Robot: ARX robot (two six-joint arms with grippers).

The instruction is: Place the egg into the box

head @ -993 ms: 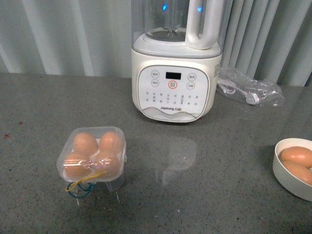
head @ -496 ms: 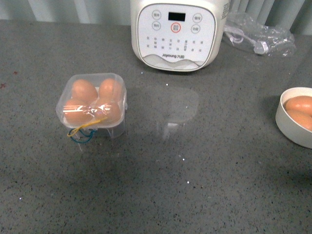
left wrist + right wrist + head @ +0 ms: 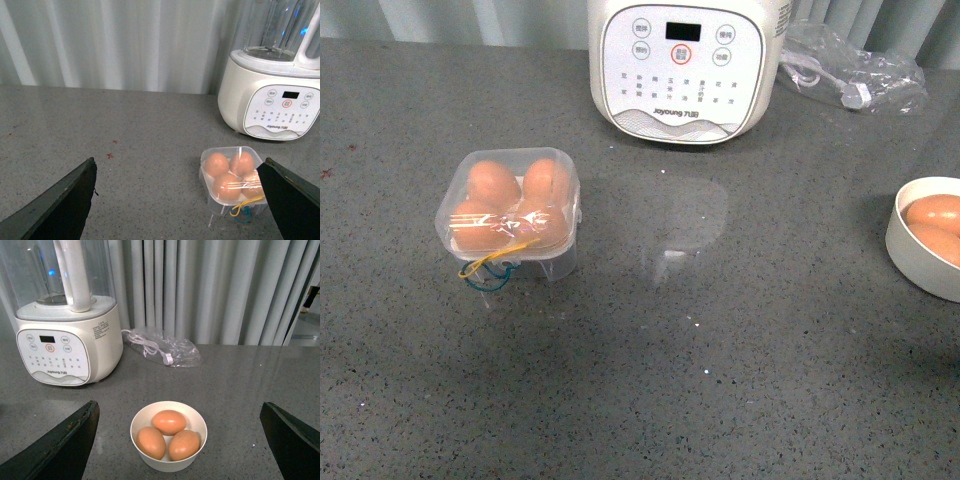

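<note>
The box (image 3: 552, 258) is a small clear plastic case standing on the grey counter at the left, its lid down over several brown eggs. Yellow and blue bands (image 3: 490, 270) hang at its front. It also shows in the left wrist view (image 3: 225, 206), just inside one finger of my open, empty left gripper (image 3: 177, 200). Three more brown eggs (image 3: 169, 421) lie in a round white bowl (image 3: 167, 465), below and ahead of my open, empty right gripper (image 3: 177, 440). I cannot tell which one is the task's egg. Neither gripper shows in the front view.
A white blender (image 3: 685, 70) stands at the back middle of the counter. A clear plastic bag with a cable (image 3: 855, 80) lies to its right. The white bowl (image 3: 915, 265) sits at the right edge. Curtains hang behind the counter.
The front view has tilted down, so the blender's jug has left the picture. The box, the bowl and the eggs have not moved on the counter.
</note>
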